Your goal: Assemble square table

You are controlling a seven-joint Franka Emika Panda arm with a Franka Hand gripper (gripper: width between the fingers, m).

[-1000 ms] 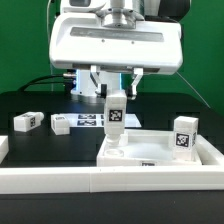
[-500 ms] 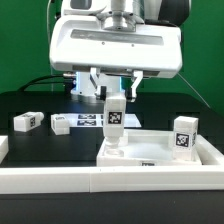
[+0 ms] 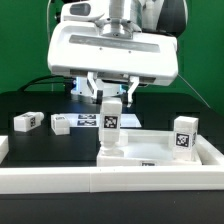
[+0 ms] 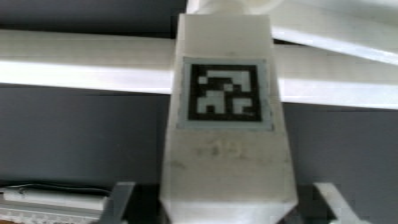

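Lying nearest: white square tabletop [image 3: 150, 158]. Standing upright at its near left corner, long axis vertical, directly beneath the gripper [image 3: 113, 98]: white tagged leg [image 3: 110, 125], clamped between the jaws at its upper end. Waiting farther left: one loose leg [image 3: 27, 121], then a second loose leg [image 3: 61, 124].

Even, soft light falls on a plain green backdrop [image 3: 20, 45] that fills the exterior view from nine o'clock over to three o'clock. Beneath it a matte black table [image 3: 30, 102] runs across the middle of the frame, visible at both nine and three o'clock. The marker board [image 3: 86, 121] lies flat on the table just off centre, toward nine o'clock. A long white rail [image 3: 60, 182] borders the table's near edge from seven o'clock to five o'clock, brightly lit along its top face.
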